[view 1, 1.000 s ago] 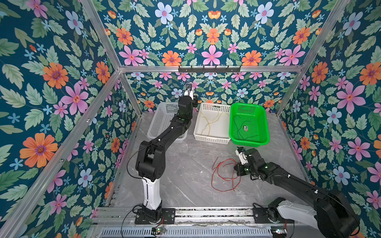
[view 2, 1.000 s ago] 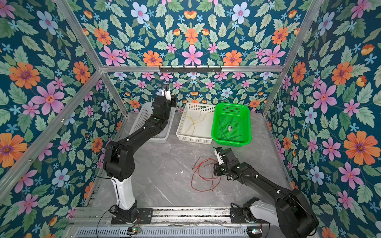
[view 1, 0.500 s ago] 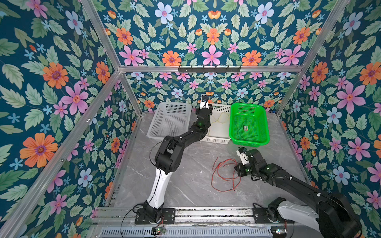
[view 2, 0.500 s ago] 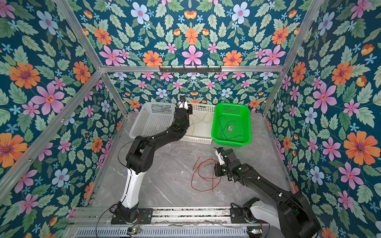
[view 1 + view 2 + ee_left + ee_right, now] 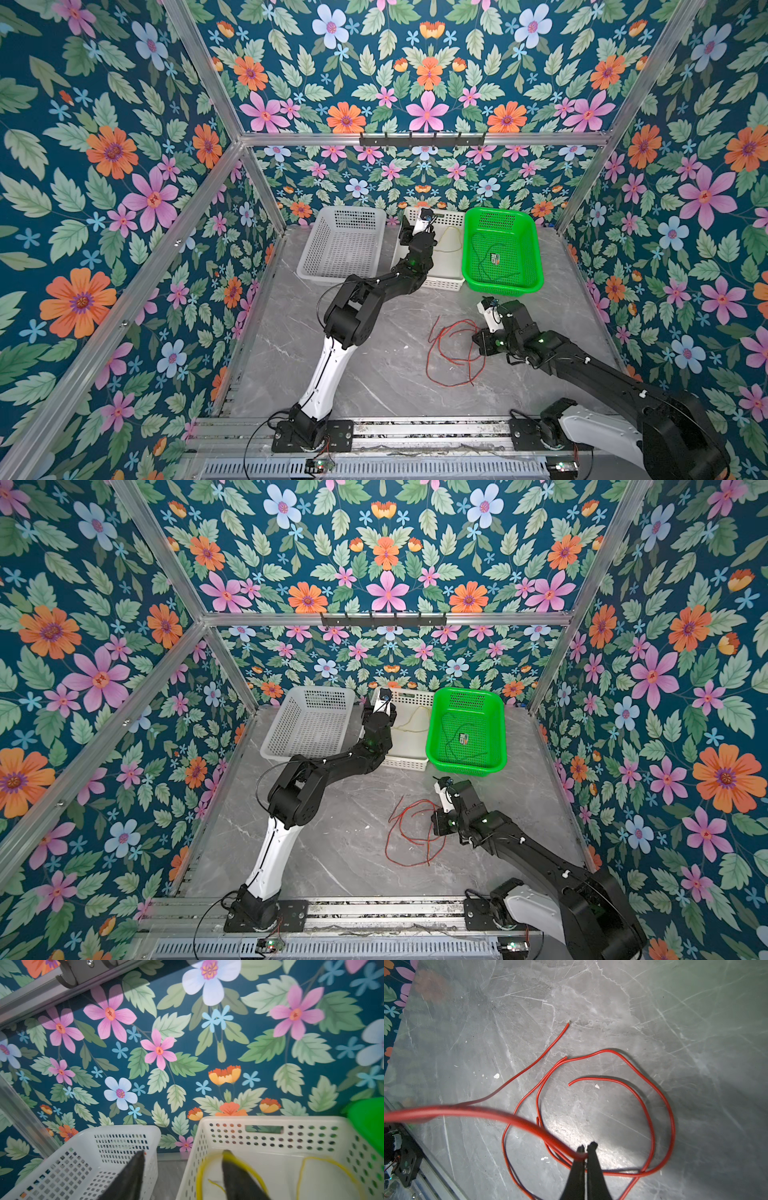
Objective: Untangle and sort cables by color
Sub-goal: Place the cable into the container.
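Observation:
Loose red cables [image 5: 453, 358] [image 5: 411, 837] lie looped on the grey table at the front right. My right gripper [image 5: 585, 1150] is shut on one red strand [image 5: 512, 1118], which rises off the table toward the camera. My left gripper [image 5: 184, 1152] [image 5: 424, 216] hangs open over the back-left corner of the middle white basket [image 5: 270, 1120]. A yellow cable [image 5: 324, 1159] [image 5: 451, 241] lies in that basket, and a blurred loop of it curls round one left fingertip [image 5: 228, 1159]. A dark green cable [image 5: 486, 257] lies in the green basket [image 5: 536, 257].
A white basket [image 5: 316, 266] [image 5: 124, 1129] stands left of the middle one, with nothing showing inside it. All three baskets sit along the back wall. Floral walls and aluminium frame posts close in the table. The arm bases sit on the front rail [image 5: 415, 432].
My left arm has swung right, from over the left white basket to the middle one, and its jaws have opened. The right gripper has stayed put on the red cable.

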You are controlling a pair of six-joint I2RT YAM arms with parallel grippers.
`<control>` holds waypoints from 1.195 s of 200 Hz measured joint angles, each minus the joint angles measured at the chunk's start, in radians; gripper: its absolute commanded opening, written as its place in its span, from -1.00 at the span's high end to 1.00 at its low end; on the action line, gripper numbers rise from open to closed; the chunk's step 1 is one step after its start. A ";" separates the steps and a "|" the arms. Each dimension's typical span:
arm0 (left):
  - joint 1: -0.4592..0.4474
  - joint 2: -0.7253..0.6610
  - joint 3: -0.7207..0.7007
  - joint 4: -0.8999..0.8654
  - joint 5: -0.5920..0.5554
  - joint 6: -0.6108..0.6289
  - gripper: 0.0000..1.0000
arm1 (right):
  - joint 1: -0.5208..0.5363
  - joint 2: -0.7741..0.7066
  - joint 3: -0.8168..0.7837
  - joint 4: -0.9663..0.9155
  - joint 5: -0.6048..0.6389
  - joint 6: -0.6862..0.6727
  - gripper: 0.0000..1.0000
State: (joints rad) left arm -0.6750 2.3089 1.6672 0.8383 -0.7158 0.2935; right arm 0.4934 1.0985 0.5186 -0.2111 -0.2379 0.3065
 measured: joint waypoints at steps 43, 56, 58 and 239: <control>-0.010 -0.201 -0.213 -0.005 0.048 -0.078 -0.99 | -0.002 0.000 0.000 0.000 -0.006 0.000 1.00; -0.011 -0.276 -0.269 -0.034 0.077 -0.111 -0.99 | -0.004 0.000 0.000 0.000 -0.008 0.000 1.00; -0.011 -0.288 -0.278 -0.040 0.084 -0.116 -0.99 | -0.004 0.000 0.000 -0.001 -0.009 0.000 1.00; -0.021 -0.748 -0.893 -0.053 1.048 -0.397 -0.99 | -0.013 -0.067 0.289 -0.169 -0.013 -0.050 1.00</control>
State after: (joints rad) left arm -0.6956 1.5604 0.7742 0.7856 0.3317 -0.1036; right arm 0.4805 1.0313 0.8078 -0.3805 -0.2508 0.2562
